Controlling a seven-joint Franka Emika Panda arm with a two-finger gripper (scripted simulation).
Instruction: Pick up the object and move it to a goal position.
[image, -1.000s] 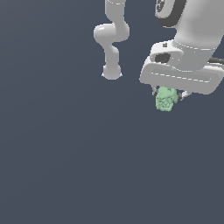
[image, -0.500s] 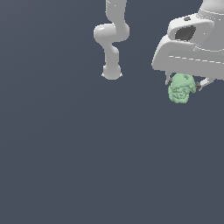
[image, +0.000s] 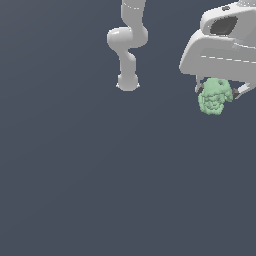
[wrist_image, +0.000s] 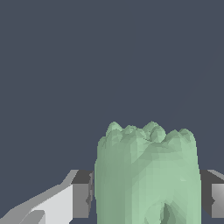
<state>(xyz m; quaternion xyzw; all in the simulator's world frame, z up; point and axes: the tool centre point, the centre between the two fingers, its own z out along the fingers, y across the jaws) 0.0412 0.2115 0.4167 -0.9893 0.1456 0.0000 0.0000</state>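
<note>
In the upper right of the exterior view, the object (image: 215, 96), a pale green knobbly lump, is seen hanging under the white gripper (image: 218, 93), clear of the plain dark grey surface (image: 100, 190) below it. The jaws are closed on the lump: in the wrist view the object (wrist_image: 146, 175) fills the space between the two fingers (wrist_image: 81, 192), whose dark pads are pressed against its flanks, one on each side. The knobbly end is left sticking out beyond the fingertips, so the hold appears to be taken on the broader middle, probably for a steadier grip on an uneven shape. The lump is judged to be held off the surface so that it can be carried freely toward the goal; no goal marker is shown in either view. The arm's base (image: 127, 82) is seen at upper centre, well apart.
</note>
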